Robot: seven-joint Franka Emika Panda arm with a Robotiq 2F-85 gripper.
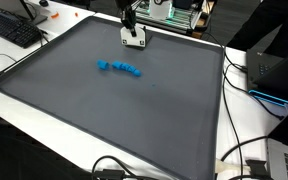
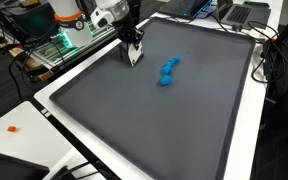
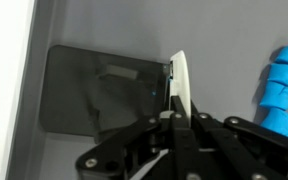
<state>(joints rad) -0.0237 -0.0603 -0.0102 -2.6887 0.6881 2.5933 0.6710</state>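
My gripper (image 1: 130, 24) hangs over the far edge of a dark grey mat (image 1: 104, 110), shown in both exterior views (image 2: 131, 40). It is shut on a thin white flat piece (image 1: 134, 41) that hangs below the fingers, close above the mat (image 2: 134, 56). In the wrist view the white piece (image 3: 181, 85) stands edge-on between my fingers (image 3: 174, 116) and is joined to a dark flat plate on the left. A curved row of small blue blocks (image 1: 119, 68) (image 2: 168, 70) lies on the mat some way from the gripper, at the right edge of the wrist view (image 3: 280, 88).
The mat (image 2: 164, 120) lies on a white table (image 2: 24, 120). A black keyboard (image 1: 14, 30) sits at one side, a black box (image 1: 274, 70) and cables (image 1: 234, 150) at the other. Lab gear (image 2: 44, 40) stands behind the arm. A small orange item (image 2: 12, 128) lies on the table.
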